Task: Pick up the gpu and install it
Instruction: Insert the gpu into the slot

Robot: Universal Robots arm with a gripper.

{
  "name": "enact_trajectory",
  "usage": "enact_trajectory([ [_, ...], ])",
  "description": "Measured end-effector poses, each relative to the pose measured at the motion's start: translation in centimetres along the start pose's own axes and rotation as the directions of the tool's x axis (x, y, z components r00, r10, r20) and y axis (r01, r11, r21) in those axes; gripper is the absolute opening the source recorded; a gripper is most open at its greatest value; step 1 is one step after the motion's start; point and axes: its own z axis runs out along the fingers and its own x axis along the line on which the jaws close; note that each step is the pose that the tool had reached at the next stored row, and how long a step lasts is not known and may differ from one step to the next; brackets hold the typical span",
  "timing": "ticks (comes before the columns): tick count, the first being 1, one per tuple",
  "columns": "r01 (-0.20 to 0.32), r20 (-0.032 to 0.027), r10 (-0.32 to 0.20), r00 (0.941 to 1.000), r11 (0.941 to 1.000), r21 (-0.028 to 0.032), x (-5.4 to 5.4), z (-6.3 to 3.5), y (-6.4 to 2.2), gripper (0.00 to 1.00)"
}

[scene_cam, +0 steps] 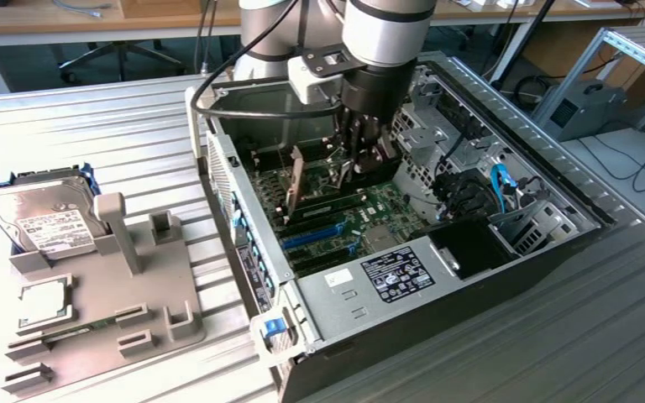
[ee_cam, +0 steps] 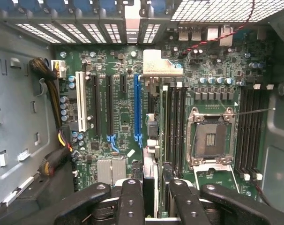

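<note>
Black gripper [ee_cam: 151, 197] fingers [ee_cam: 131, 201] clamped on the gpu [ee_cam: 150, 140] held edge-on, card upright above the motherboard [ee_cam: 212, 70] beside the blue slot [ee_cam: 137, 108], inside the open computer case [scene_cam: 547, 180], hard drive [scene_cam: 48, 220] on the exterior view's left, well apart on a gray fixture plate [scene_cam: 104, 315].

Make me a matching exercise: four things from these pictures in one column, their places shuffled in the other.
1. gpu
2. hard drive
3. gripper
4. CPU socket

A. on the grey tray outside the case
B. on the motherboard, empty
C. standing on edge inside the case
D. reaching down into the case

Pairs: 1-C, 2-A, 3-D, 4-B
</note>
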Motion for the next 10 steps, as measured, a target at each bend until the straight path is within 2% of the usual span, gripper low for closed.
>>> enact_trajectory([
  [10,0.000,0.0001,0.000,1.0000,1.0000,0.0000,0.59,0.22,0.33,0.26],
])
